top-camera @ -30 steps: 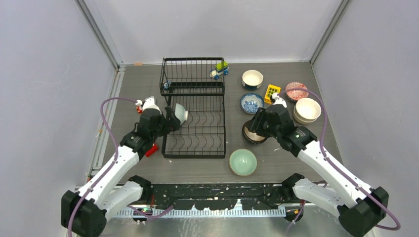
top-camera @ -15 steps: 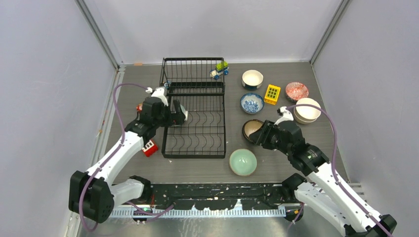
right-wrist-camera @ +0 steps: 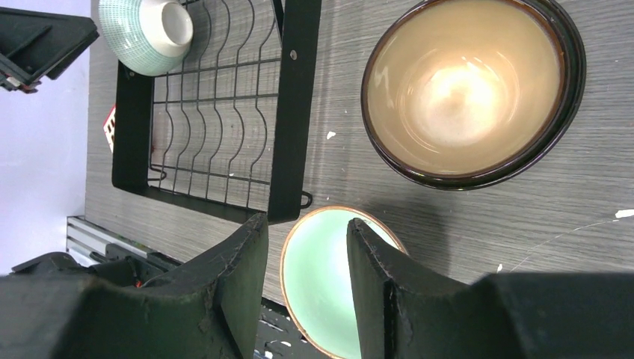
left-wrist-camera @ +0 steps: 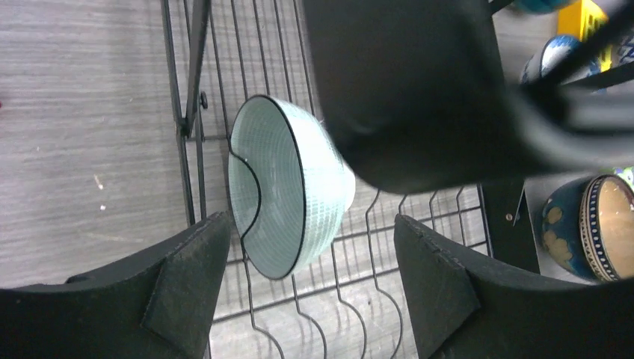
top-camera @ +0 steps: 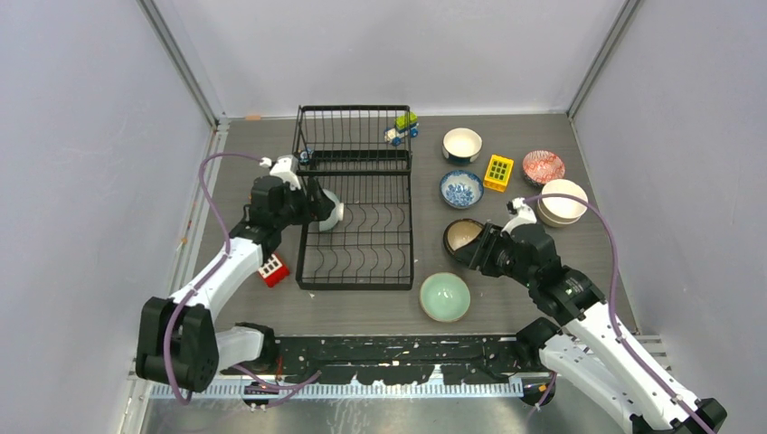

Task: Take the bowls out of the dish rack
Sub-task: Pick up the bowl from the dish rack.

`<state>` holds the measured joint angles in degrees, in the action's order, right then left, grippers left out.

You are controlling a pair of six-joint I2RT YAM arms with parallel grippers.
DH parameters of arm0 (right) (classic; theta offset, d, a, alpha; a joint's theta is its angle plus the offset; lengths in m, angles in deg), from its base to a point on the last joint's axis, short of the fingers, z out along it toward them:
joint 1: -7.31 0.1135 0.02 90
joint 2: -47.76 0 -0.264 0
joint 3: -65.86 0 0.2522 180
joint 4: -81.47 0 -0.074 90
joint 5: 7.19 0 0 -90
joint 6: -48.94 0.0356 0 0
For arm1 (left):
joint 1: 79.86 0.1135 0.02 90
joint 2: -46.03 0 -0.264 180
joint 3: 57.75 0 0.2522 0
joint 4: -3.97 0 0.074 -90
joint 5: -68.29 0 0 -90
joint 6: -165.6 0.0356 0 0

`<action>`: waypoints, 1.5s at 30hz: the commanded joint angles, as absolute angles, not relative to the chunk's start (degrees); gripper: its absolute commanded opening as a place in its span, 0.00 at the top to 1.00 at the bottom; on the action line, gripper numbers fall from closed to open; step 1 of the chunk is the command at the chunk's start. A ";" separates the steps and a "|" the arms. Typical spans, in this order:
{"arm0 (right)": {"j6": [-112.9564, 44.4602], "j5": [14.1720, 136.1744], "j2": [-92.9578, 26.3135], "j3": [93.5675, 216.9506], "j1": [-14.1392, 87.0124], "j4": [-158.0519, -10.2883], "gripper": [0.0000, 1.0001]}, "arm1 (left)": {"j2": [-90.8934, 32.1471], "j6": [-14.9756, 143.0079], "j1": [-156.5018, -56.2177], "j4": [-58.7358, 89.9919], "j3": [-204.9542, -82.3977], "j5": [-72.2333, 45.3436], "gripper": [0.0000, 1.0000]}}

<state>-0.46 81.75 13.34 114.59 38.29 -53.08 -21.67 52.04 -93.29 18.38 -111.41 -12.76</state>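
Observation:
A pale teal bowl (top-camera: 332,210) stands on its edge among the tines at the left of the black dish rack (top-camera: 362,262). My left gripper (top-camera: 317,208) is open just left of it. In the left wrist view the teal bowl (left-wrist-camera: 288,196) lies ahead of the left gripper (left-wrist-camera: 310,288) and between the lines of its fingers (left-wrist-camera: 187,292), touching neither. My right gripper (top-camera: 479,249) hovers open and empty by the brown bowl (top-camera: 461,235). In the right wrist view the right gripper (right-wrist-camera: 306,277) is over the pale green bowl (right-wrist-camera: 329,284), and the brown bowl (right-wrist-camera: 467,90) sits beyond.
On the table right of the rack sit a pale green bowl (top-camera: 445,297), a blue-and-white bowl (top-camera: 461,189), a white bowl (top-camera: 462,144), a red-patterned bowl (top-camera: 543,167) and stacked cream bowls (top-camera: 563,202). A yellow block (top-camera: 497,172), a toy car (top-camera: 402,127) and a red block (top-camera: 273,270) lie about.
My left gripper has moved toward the back along the rack's left edge to the teal bowl. My right arm has drawn back from the brown bowl toward the near edge.

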 commanded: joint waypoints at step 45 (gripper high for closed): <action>-1.69 78.64 16.81 111.73 38.22 -55.58 0.51 | -29.37 40.59 -91.41 -24.94 -94.60 -6.34 0.48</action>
<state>-0.68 79.07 15.97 111.92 38.29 -53.87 -27.31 41.88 -91.41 -16.90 -95.15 -7.12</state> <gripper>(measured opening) 0.483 0.553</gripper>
